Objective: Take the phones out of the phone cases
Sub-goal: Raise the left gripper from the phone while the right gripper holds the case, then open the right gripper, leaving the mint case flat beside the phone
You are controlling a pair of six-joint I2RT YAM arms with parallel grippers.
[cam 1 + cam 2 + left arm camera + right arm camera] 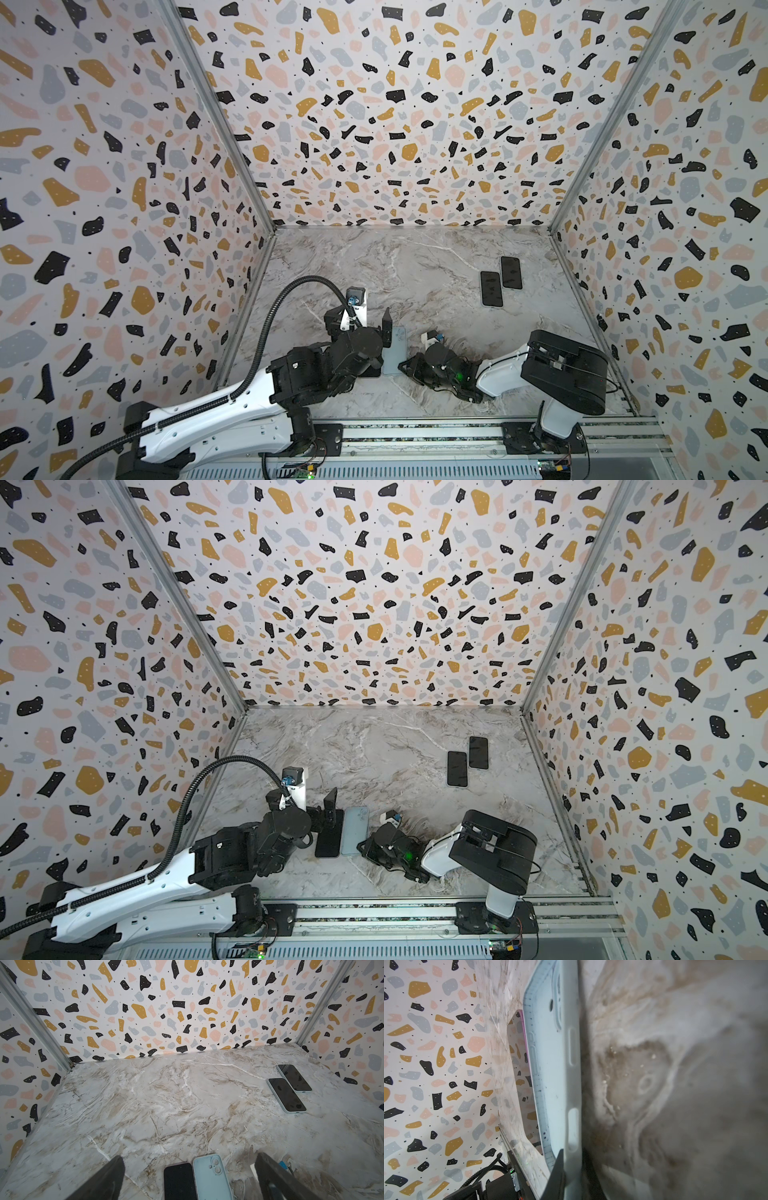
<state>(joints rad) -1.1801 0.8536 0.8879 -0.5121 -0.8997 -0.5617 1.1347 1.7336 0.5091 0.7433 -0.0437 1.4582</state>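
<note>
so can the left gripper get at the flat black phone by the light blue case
Probably yes: the left gripper hangs open over the uncovered flat black phone. The light blue phone case, pinched by the right gripper, sits close alongside and may crowd one finger.

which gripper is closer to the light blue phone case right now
Right. The right gripper is shut on the rim of the light blue case. The left gripper is open, its fingers spread wide of the case and the black phone beside it.
</note>
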